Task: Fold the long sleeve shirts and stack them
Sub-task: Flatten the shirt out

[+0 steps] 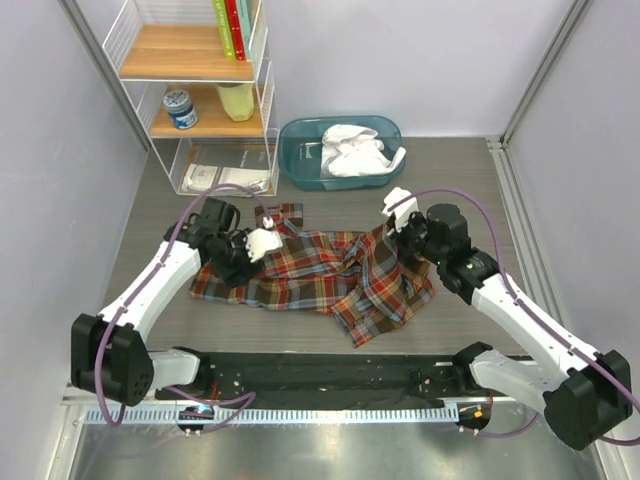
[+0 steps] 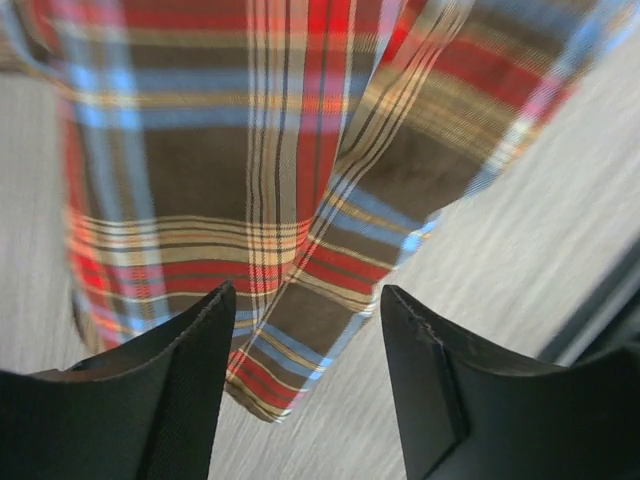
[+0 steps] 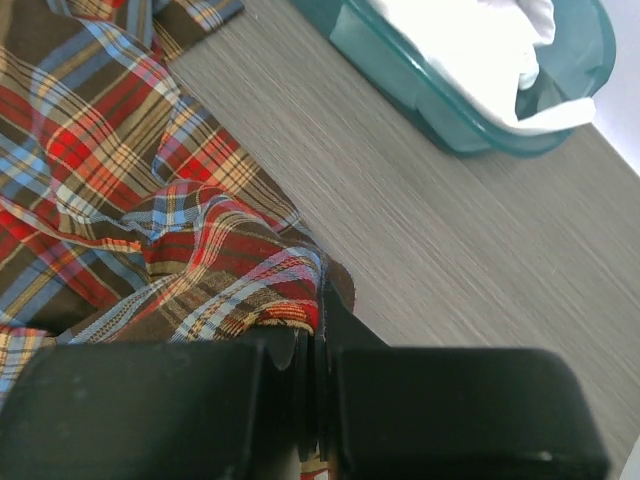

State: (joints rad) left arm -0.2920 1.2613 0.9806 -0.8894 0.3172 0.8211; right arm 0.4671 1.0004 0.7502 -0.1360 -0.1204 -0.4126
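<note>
Left wrist: L gripper (image 2: 305,300) jaws apart, nothing in 'em, over plaid shirt (image 2: 260,180) | R gripper (image 3: 318,335) pinched on its edge | shirt rumpled on table (image 1: 480,200), imo no clean fold yet, nothing stacked | white shirt (image 1: 355,150) bunched in teal bin (image 1: 300,165) | count: 2 shirts, 1 bin
</note>
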